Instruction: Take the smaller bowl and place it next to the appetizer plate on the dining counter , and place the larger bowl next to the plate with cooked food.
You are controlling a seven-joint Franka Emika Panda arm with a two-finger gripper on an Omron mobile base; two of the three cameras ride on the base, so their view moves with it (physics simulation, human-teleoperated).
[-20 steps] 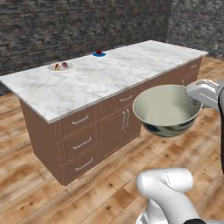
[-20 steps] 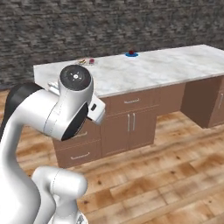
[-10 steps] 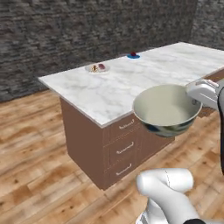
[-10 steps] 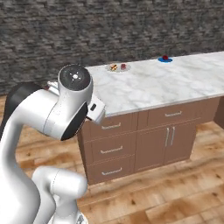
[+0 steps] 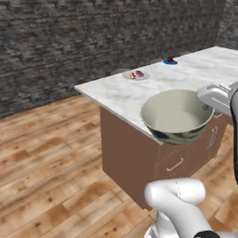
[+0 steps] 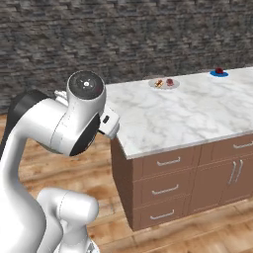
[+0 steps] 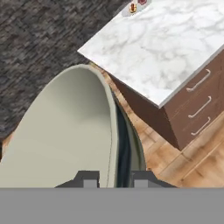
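**Larger bowl in transit; neither placement visible yet**

Off the near corner of the dining counter (image 5: 139, 95), you are carrying the larger bowl (image 5: 176, 114) in the air, clear of the marble top. The gripper (image 7: 114, 178) is clenched on the bowl's rim: in the hand view one fingertip sits inside the wall and the other outside it, with the rim between them.

Task status, judged from these views:
1. The larger bowl is grasped and lifted but not set down. It hangs in front of the counter's near edge, well apart from its target.
2. The plate with cooked food (image 6: 164, 83) rests near the far edge of the counter, toward the end closest to you. No bowl stands beside it.
3. The appetizer plate (image 6: 219, 73) lies further along the same far edge. No bowl stands beside it either.
4. You cannot tell where the smaller bowl is from these views, so treat that step as open.

Remaining work: bring the larger bowl over the top, lower it next to the plate with cooked food, release, then deal with the smaller bowl.

Appearance of the larger bowl: wide and deep, plain cream inside, with a pale rim and a dark green-blue mottled glaze outside. It is empty and rides roughly level, mouth upward, in the left base view.
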